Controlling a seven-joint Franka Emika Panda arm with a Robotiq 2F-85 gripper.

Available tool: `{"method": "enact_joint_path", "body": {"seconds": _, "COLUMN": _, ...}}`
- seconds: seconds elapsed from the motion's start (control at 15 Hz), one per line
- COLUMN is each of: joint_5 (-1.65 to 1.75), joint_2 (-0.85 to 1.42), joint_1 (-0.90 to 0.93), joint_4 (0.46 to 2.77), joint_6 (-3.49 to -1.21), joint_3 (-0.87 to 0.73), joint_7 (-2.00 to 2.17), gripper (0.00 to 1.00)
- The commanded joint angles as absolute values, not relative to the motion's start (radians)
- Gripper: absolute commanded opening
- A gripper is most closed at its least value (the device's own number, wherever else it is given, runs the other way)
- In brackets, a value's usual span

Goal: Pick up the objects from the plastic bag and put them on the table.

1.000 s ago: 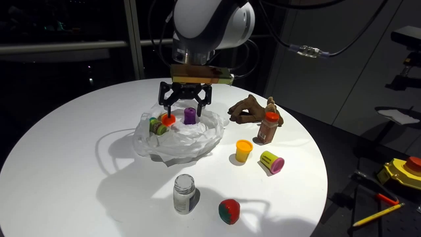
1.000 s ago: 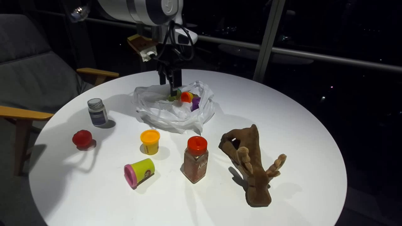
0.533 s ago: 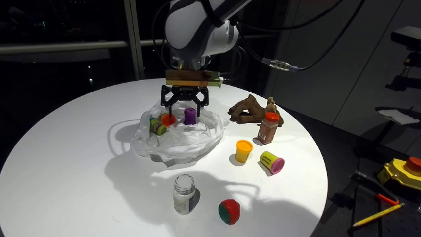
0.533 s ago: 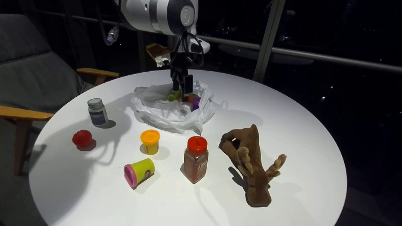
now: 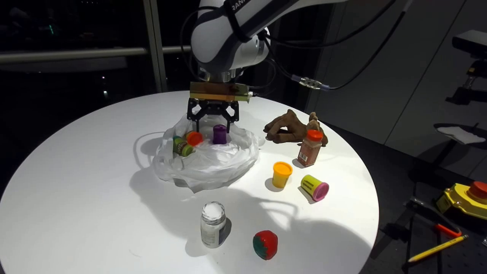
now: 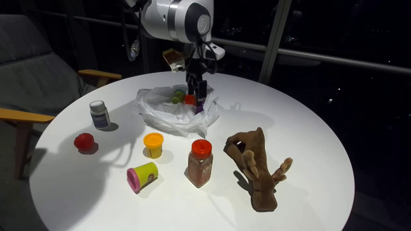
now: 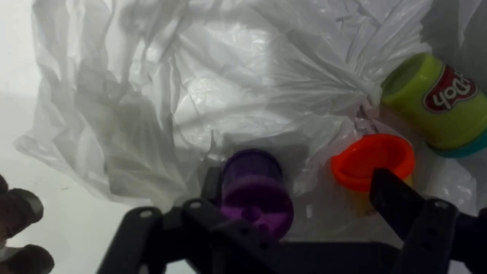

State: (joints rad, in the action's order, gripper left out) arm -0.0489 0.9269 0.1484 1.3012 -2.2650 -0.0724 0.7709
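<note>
Hanging, jaws spread wide: gripper [image 5: 213, 130] over glossy, crinkled plastic bag [image 5: 213, 167] on white round bench [image 5: 76, 190]. Inside, in an exterior view: purple cylinder [image 5: 219, 135] at 1 o'clock, upright, top perforated; orange-lidded tub [image 5: 194, 139] at 11. Wrist view: green tub [image 7: 437, 102] on its side, long axis 11–5, teal lid [image 7: 458, 152] at 5.

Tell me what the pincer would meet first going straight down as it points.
Most likely the purple piece: in the wrist view it shows in the gap of the open pincer. Depth is unclear: one side might touch the red-orange lid first.
</note>
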Motion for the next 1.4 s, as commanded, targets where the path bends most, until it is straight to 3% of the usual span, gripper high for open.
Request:
{"method": "enact_joint_path", "body": {"seconds": 0.0, "joint_5": -0.048, "joint_2": 0.982, "joint_1": 0.155, "joint_4": 1.203, "joint_6": -2.223, "joint_3": -0.095, "joint_7": 0.807, "gripper": 1.00}}
{"method": "enact_joint_path", "body": {"seconds": 0.67, "joint_5": -0.027, "joint_2": 1.008, "joint_1": 0.163, "joint_4": 1.174, "joint_6": -2.224, "joint_3": -0.129, "joint_7": 0.850, "gripper": 1.00}}
{"method": "enact_joint_path", "body": {"seconds": 0.73, "joint_5": -0.029, "joint_2": 1.011, "joint_1": 0.162, "joint_4": 1.171, "joint_6": -2.222, "joint_3": -0.128, "joint_7": 0.852, "gripper": 0.95}}
{"method": "enact_joint_path", "body": {"seconds": 0.8, "joint_5": -0.033, "joint_2": 1.014, "joint_1": 0.160, "joint_4": 1.168, "joint_6": -2.220, "joint_3": -0.124, "joint_7": 0.851, "gripper": 0.72}}
{"method": "enact_joint_path", "body": {"seconds": 0.93, "joint_5": -0.030, "joint_2": 1.017, "joint_1": 0.161, "joint_4": 1.167, "joint_6": -2.220, "joint_3": -0.125, "joint_7": 0.854, "gripper": 0.68}}
{"method": "enact_joint_path", "body": {"seconds": 1.33, "joint_5": -0.025, "joint_2": 0.969, "joint_1": 0.166, "joint_4": 1.212, "joint_6": -2.235, "joint_3": -0.124, "joint_7": 0.844, "gripper": 0.25}}
